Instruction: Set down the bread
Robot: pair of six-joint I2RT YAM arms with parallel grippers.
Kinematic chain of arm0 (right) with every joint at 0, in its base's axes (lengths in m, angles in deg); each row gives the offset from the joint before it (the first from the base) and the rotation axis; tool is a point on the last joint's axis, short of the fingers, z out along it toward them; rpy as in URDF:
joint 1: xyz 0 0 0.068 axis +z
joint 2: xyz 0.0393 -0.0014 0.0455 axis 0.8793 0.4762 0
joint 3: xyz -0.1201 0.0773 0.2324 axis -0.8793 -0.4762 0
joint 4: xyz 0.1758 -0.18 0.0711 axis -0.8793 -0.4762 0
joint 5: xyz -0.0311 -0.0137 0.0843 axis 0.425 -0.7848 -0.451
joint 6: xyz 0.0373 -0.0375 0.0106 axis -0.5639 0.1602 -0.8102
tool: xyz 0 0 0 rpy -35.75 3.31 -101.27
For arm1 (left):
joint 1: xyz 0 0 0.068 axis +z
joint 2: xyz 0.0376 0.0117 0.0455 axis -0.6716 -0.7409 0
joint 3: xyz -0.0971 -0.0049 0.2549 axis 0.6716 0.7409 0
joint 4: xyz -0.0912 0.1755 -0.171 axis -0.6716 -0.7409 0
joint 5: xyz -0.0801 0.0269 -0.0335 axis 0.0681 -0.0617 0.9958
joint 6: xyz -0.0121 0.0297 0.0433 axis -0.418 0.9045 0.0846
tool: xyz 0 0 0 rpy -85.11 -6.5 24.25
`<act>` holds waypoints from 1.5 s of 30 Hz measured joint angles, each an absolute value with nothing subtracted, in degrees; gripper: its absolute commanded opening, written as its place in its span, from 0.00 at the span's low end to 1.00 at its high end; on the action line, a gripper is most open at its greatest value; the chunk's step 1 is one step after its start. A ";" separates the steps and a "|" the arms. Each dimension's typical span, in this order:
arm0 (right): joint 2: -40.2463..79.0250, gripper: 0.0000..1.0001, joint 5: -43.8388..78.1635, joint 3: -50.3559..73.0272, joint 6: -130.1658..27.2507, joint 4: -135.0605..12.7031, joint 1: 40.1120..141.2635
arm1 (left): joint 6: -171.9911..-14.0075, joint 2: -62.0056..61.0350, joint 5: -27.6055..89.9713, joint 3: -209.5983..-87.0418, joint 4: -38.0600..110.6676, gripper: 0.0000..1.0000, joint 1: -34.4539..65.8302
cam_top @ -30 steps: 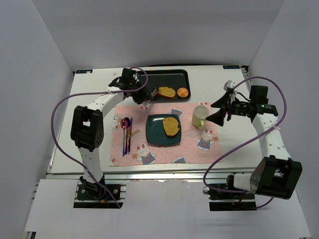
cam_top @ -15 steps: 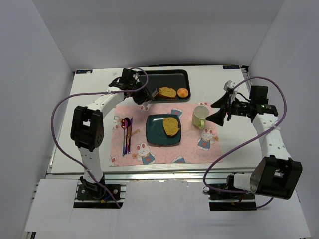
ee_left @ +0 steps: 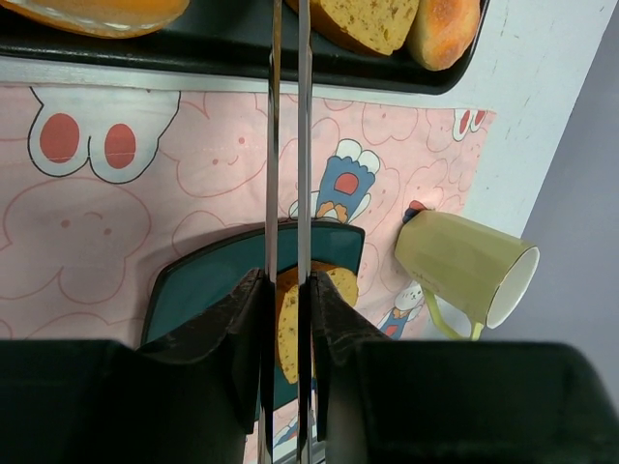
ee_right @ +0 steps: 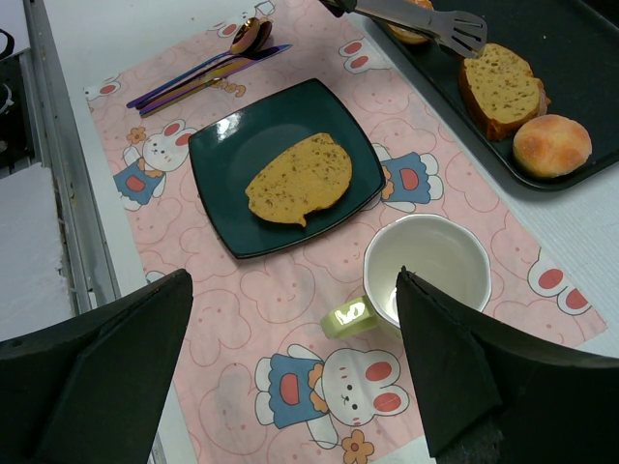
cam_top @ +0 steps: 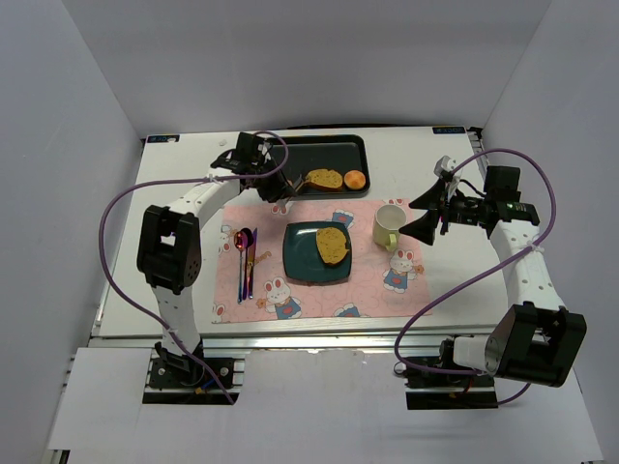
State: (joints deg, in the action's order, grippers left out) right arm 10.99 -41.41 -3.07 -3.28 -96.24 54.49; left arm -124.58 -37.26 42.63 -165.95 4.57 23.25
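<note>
One bread slice (cam_top: 333,244) (ee_right: 300,178) lies flat on the dark teal plate (cam_top: 300,256) (ee_right: 232,164). A second bread slice (cam_top: 324,179) (ee_right: 501,89) (ee_left: 372,19) sits in the black tray (cam_top: 334,150) beside a round bun (cam_top: 356,179) (ee_right: 551,145). My left gripper (cam_top: 280,188) (ee_left: 287,280) is shut on metal tongs (ee_left: 303,145) (ee_right: 435,21). Their tips reach the tray just left of that slice; I cannot tell whether they touch it. My right gripper (cam_top: 426,213) (ee_right: 295,280) hangs open above the mat, right of the mug, holding nothing.
A pale green mug (cam_top: 389,227) (ee_right: 430,271) (ee_left: 464,266) stands on the pink rabbit mat (cam_top: 387,290) right of the plate. A spoon and other cutlery (cam_top: 245,256) (ee_right: 208,68) lie left of the plate. Another bun (ee_left: 97,12) sits in the tray under the tongs.
My left gripper has squeezed the tongs, bringing their two arms closer together. Both arms have otherwise stayed where they were.
</note>
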 measured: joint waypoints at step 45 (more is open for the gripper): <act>11.85 0.90 -41.81 -3.04 -3.26 -96.59 54.45 | -122.13 11.61 55.96 -125.17 1.97 0.23 25.59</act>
State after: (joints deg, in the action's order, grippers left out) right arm 11.85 -41.81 -3.04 -3.26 -96.59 54.45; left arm -122.13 11.61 55.96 -125.17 1.97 25.59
